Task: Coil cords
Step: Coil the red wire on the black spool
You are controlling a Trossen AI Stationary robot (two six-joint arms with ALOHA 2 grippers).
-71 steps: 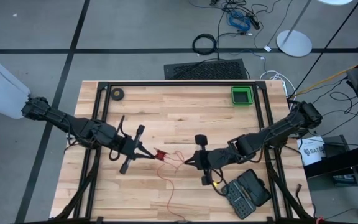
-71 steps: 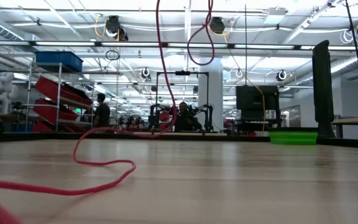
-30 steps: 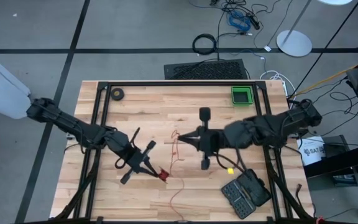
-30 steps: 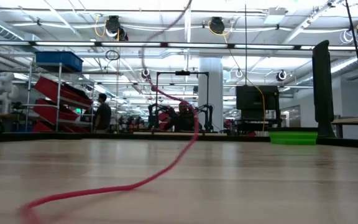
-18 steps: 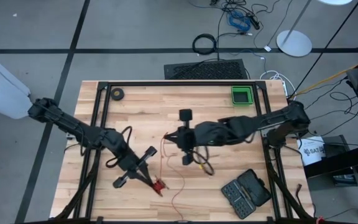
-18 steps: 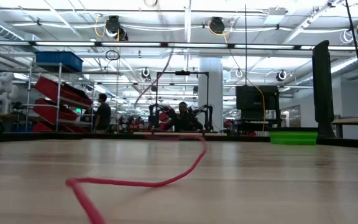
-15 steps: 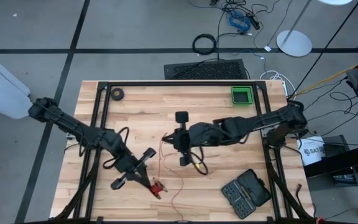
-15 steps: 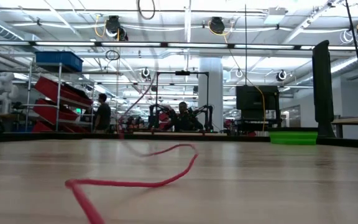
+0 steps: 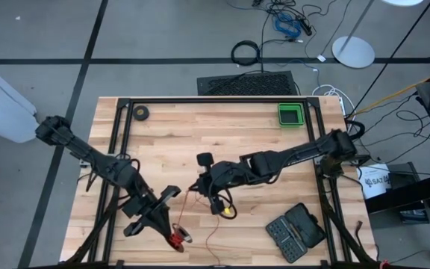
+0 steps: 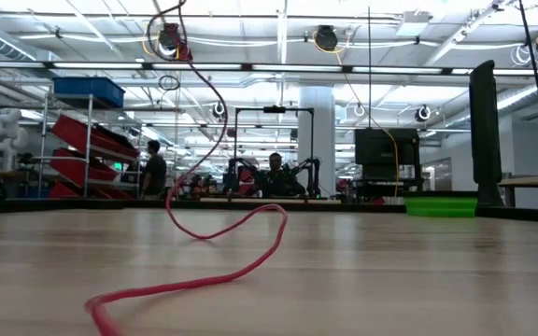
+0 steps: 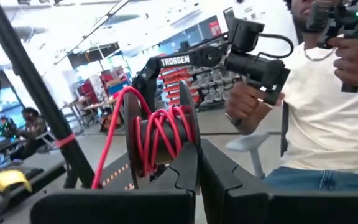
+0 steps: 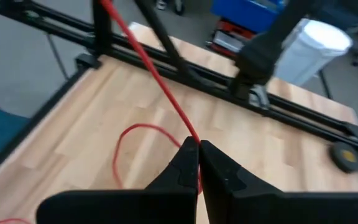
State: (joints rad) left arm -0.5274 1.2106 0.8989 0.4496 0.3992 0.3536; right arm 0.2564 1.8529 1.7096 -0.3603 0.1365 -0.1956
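Note:
The cords are one thin red wire. Part of it is wound into a small bundle [image 11: 160, 134] on a dark core, and my left gripper [image 9: 172, 235] is shut on that bundle above the table's near edge. A strand runs from there to my right gripper [image 9: 197, 187], shut on the wire at mid-table. The loose remainder [image 10: 222, 271] lies in curves on the wood and rises out of the low view at the top. My left gripper pinches the bundle's dark core at its near end [image 11: 166, 167] between its two fingers, which point roughly level. The red turns stand beyond the fingertips, and the bundle is clear of the table. My right gripper pinches a single strand [image 12: 190, 138] between its fingertips, slanting down from the table's right. From the fingers the wire runs straight and taut up and away [image 12: 135, 46]. A slack loop [image 12: 129, 140] lies on the wood below.
A green tray [image 9: 290, 114] sits at the far right and a dark tape roll [image 9: 141, 113] at the far left. A black tool case [image 9: 295, 231] lies near right, with a small yellow piece [image 9: 228, 211] beside my right gripper. Black frame rails [image 9: 118, 142] border the table. A person shows in the left wrist view.
My left gripper has carried the bundle toward the table's near edge, rolling as it went. My right gripper has moved toward the table's left with the strand. The loose wire on the table has been dragged into new curves.

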